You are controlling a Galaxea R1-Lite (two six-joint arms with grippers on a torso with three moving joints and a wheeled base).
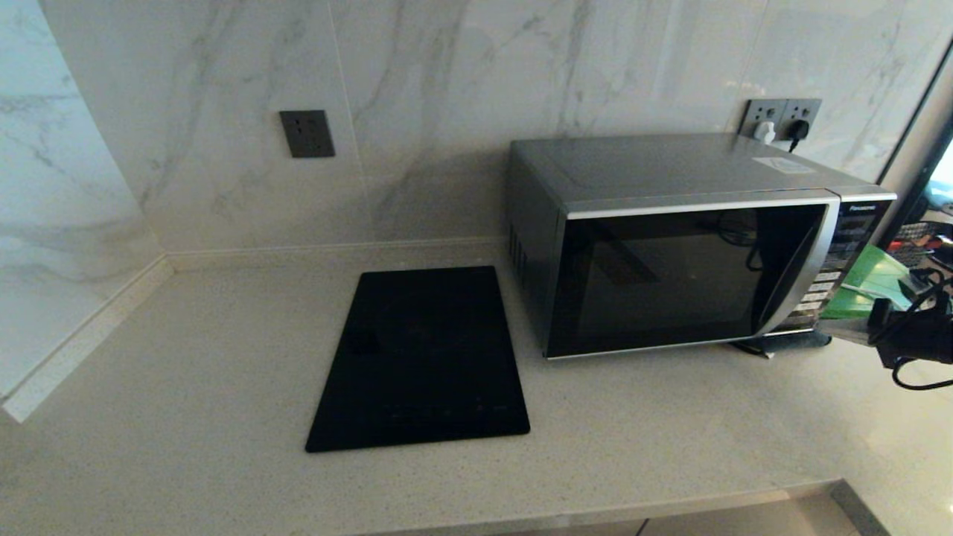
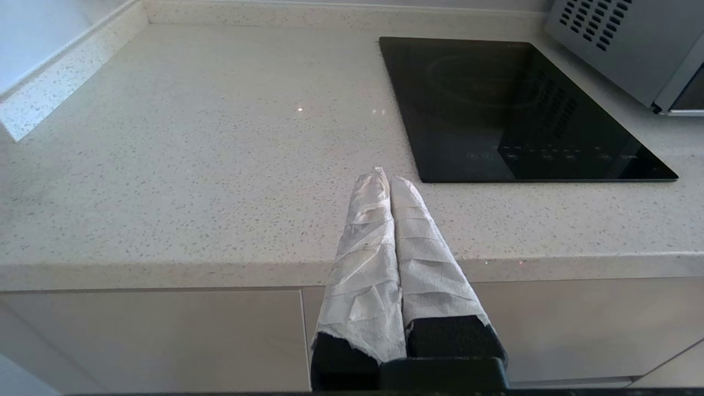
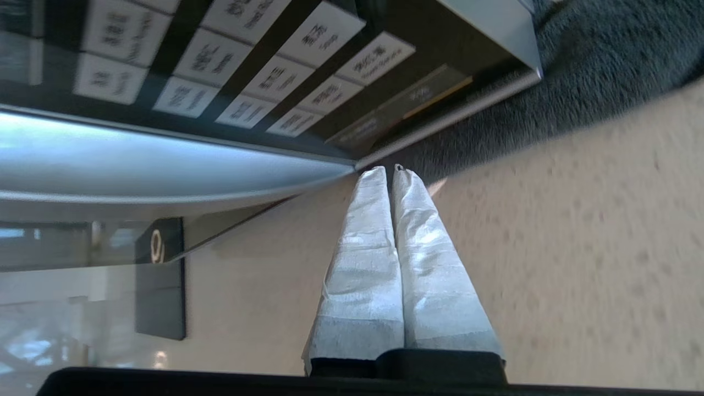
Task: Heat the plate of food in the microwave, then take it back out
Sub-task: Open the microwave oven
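The microwave stands at the back right of the counter with its dark glass door closed. The plate of food is out of view. My right gripper is shut and empty. Its tips hover low over the counter by the bottom corner of the button panel, just past the lower end of the curved silver handle. In the head view the right arm reaches in from the right edge. My left gripper is shut and empty, parked over the counter's front edge.
A flat black glass cooktop lies on the counter left of the microwave. A green board leans to the right of the button panel. A dark grey mat lies under the microwave. Marble wall behind carries sockets.
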